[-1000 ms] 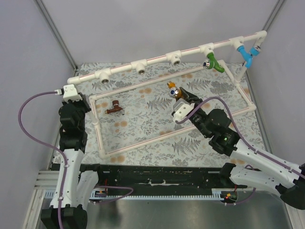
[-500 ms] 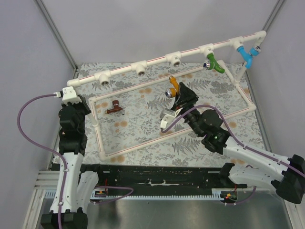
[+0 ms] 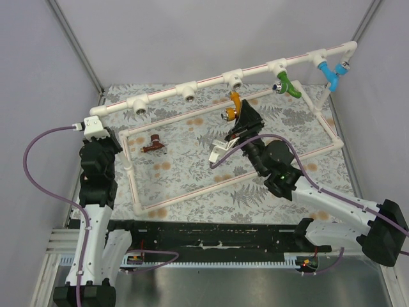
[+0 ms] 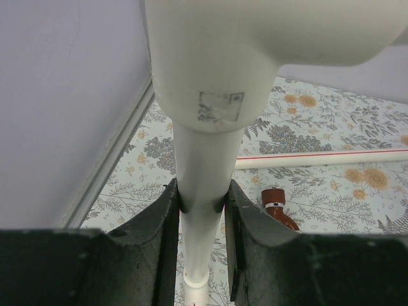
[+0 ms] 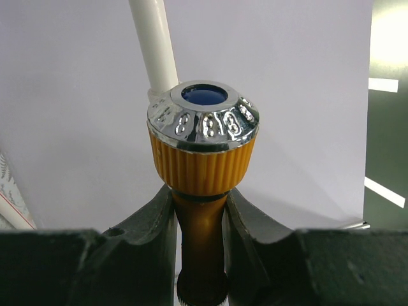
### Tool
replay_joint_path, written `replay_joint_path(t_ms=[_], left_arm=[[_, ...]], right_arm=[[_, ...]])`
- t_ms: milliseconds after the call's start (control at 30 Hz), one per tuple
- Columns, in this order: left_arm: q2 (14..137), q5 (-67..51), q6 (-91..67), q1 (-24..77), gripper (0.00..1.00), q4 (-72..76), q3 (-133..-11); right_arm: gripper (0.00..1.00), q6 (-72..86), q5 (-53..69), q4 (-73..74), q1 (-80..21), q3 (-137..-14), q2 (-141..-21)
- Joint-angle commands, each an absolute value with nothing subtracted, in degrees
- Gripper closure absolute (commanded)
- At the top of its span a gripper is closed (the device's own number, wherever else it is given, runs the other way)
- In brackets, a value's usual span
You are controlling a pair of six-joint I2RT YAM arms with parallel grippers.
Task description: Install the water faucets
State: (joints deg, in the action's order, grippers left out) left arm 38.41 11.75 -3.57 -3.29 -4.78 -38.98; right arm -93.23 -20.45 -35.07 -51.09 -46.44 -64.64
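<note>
My right gripper (image 3: 241,117) is shut on the orange-yellow faucet (image 3: 234,105) and holds it up just below the white pipe rail (image 3: 211,80), near an empty fitting (image 3: 236,81). In the right wrist view the faucet (image 5: 203,162) stands between my jaws with its silvery cap toward the camera. The dark reddish-brown faucet (image 3: 153,144) lies on the patterned mat inside the pipe frame; its end shows in the left wrist view (image 4: 278,207). My left gripper (image 3: 102,137) is shut on the frame's upright white pipe (image 4: 201,185) at the left corner.
A green tap (image 3: 287,85) and a light blue tap (image 3: 330,72) sit fitted on the rail's right part. Two more empty fittings (image 3: 140,105) are on the rail's left part. The low pipe frame (image 3: 192,187) lies on the mat. Grey walls close in both sides.
My right arm has swung up and left, lifting the orange-yellow faucet from mid-mat toward the rail. The left arm has barely moved.
</note>
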Motion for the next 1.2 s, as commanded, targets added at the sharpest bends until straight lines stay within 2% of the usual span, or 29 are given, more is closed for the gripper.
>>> replay_joint_path(t_ms=[0, 433, 1167], left_arm=[[38.32, 13.97, -7.38, -2.81, 0.98, -7.38, -38.67], [38.85, 15.73, -6.59, -1.06, 0.98, -6.51, -38.85], [39.37, 18.46, -5.36, 1.49, 0.98, -6.94, -39.02]], right_arm=[[1.00, -96.59, -21.00, -40.61, -49.66, -49.31, -64.77], [1.00, -94.92, -20.66, -44.56, -44.47, -49.22, -69.43], [1.00, -97.91, -17.93, -42.63, -45.18, -50.89, -70.92]])
